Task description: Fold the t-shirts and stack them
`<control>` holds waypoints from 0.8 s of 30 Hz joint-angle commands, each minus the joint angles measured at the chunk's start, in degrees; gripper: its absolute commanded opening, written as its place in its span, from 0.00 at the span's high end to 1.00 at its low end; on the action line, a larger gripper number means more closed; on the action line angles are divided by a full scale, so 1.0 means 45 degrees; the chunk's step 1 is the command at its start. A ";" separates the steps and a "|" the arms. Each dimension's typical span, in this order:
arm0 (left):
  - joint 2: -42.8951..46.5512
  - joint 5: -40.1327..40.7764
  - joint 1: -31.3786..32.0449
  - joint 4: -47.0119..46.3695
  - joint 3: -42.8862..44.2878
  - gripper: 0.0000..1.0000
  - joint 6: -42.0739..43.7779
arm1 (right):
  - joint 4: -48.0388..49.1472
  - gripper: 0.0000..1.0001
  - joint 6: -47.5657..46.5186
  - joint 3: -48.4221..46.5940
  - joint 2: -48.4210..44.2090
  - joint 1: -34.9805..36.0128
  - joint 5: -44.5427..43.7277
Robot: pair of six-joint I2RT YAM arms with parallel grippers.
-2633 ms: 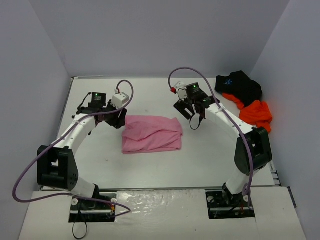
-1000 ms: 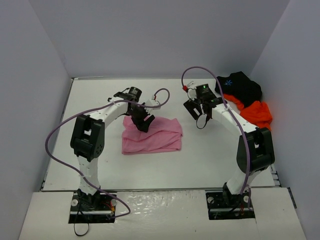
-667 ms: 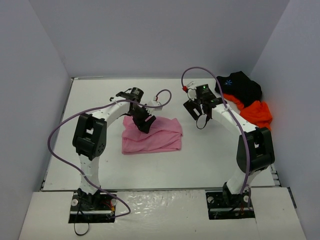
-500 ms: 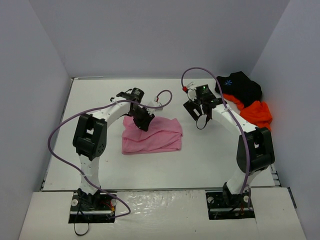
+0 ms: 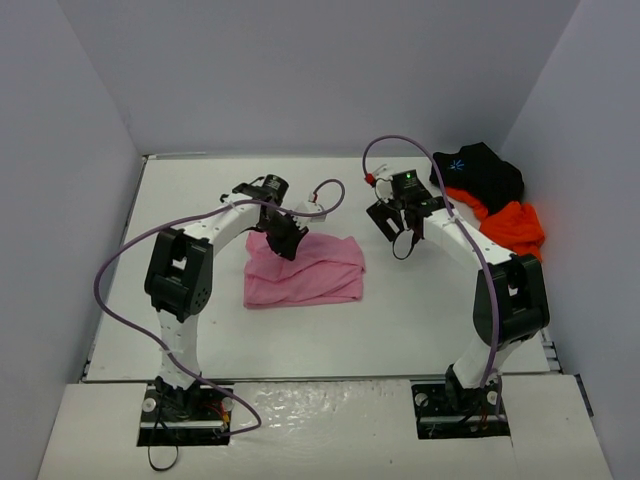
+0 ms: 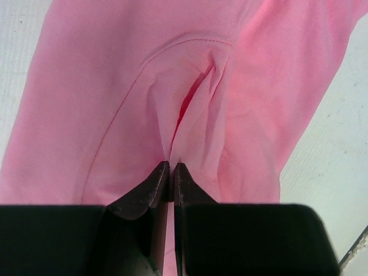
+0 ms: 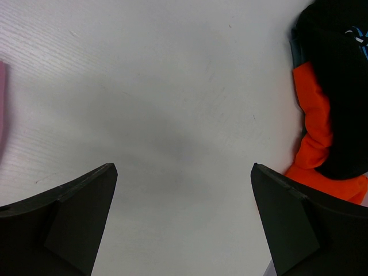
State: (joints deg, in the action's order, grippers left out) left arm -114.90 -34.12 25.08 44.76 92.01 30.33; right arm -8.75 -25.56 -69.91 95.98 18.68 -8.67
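The left hand [image 6: 171, 167] has its jaws pressed together on a raised pinch of the pink t-shirt [image 6: 103, 86]. The shirt lies folded on the white worktop [image 5: 400, 310], most of its cloth spread beneath and beyond the fingertips. The right hand [image 7: 183, 168] hangs over bare worktop with its jaws wide apart and nothing held; farther off to its right, well apart from it, the orange t-shirt [image 7: 313, 115] lies touching the black t-shirt [image 7: 333, 69] with its light-blue starburst print.

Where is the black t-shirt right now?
In the top view, the black t-shirt is bunched at the far right, lying partly over the orange t-shirt.
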 commanded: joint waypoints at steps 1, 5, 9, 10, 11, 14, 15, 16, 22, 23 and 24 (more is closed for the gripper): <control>0.1509 0.0255 0.0067 0.0279 0.0579 1.00 0.0237 | 0.0377 0.00 0.0001 -0.0210 -0.0514 -0.0084 0.0594; 0.1766 0.0714 0.0051 0.0752 0.1017 1.00 0.0314 | -0.0061 0.00 -0.0319 -0.0218 -0.0781 -0.0041 0.1584; 0.2149 0.1050 0.0032 0.0801 0.1235 1.00 0.0141 | -0.0454 0.00 -0.0433 -0.0091 -0.1610 0.0008 0.3552; 0.2234 0.1217 0.0032 0.0717 0.1279 1.00 0.0102 | -0.0468 0.00 -0.0433 -0.0011 -0.1848 0.0055 0.4036; 0.2305 0.1345 0.0027 0.0665 0.1365 1.00 0.0039 | -0.0472 0.00 -0.0443 0.0080 -0.2079 0.0117 0.4483; 0.2333 0.1561 0.0012 0.0730 0.1765 0.99 -0.0334 | -0.0474 0.01 -0.0540 0.0201 -0.2321 0.0443 0.4497; 0.2302 0.1643 0.0022 0.0756 0.1914 0.96 -0.0438 | -0.0477 0.01 -0.0588 0.0203 -0.2258 0.0506 0.4332; 0.2269 0.1698 0.0036 0.0780 0.2064 0.93 -0.0508 | -0.0473 0.00 -0.0632 0.0203 -0.2175 0.0537 0.4209; 0.1705 0.1829 0.0065 0.0575 0.2461 0.75 -0.0890 | -0.0457 0.00 -0.0505 0.0145 -0.1475 0.1217 0.3484; 0.1572 0.1858 0.0071 0.0582 0.2521 0.74 -0.0956 | -0.0457 0.00 -0.0511 0.0146 -0.1390 0.1393 0.3278; 0.1491 0.1840 0.0072 0.0621 0.2525 0.73 -0.0977 | -0.0457 0.00 -0.0511 0.0183 -0.1329 0.1495 0.3195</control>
State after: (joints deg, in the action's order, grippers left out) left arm -109.01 -26.56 25.08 47.68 99.57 27.83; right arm -11.81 -27.51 -68.86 89.00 22.91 8.43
